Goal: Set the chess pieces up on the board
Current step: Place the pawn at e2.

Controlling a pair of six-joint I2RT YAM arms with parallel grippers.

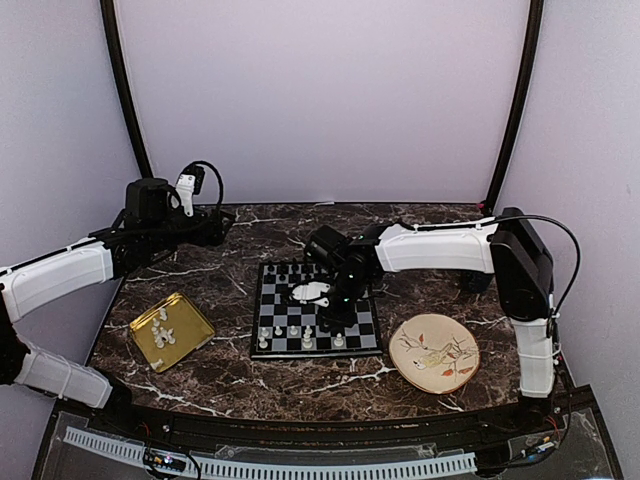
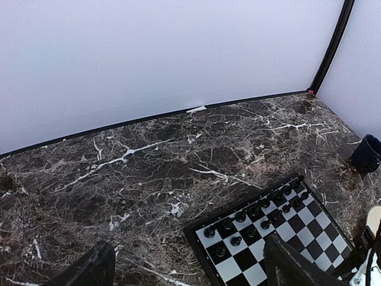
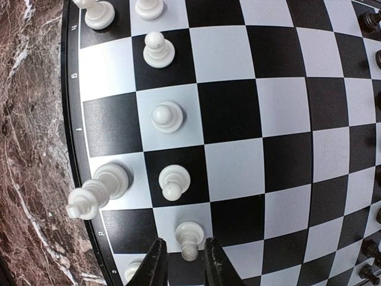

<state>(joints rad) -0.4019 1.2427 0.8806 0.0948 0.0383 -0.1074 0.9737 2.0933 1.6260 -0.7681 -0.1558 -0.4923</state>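
**A white pawn is judged to be in release on the board's pawn row.**

At the left, the left claw [image 2: 190, 266] is held above the bench [image 2: 149, 179], fingers wide apart, nothing between them. More chess pieces [image 1: 162, 335] are seen in the gold tray [image 1: 192, 318]. On the board [image 3: 286, 149], the right claw [image 3: 186, 253] is lowered with its fingers slightly parted around a pawn [image 3: 189, 233], seemingly untouched. The pawn is stood upright, long axis vertical, head up. Next, a straight lift clear of the neighbouring pawns is called for, then a fresh pick from the tray.
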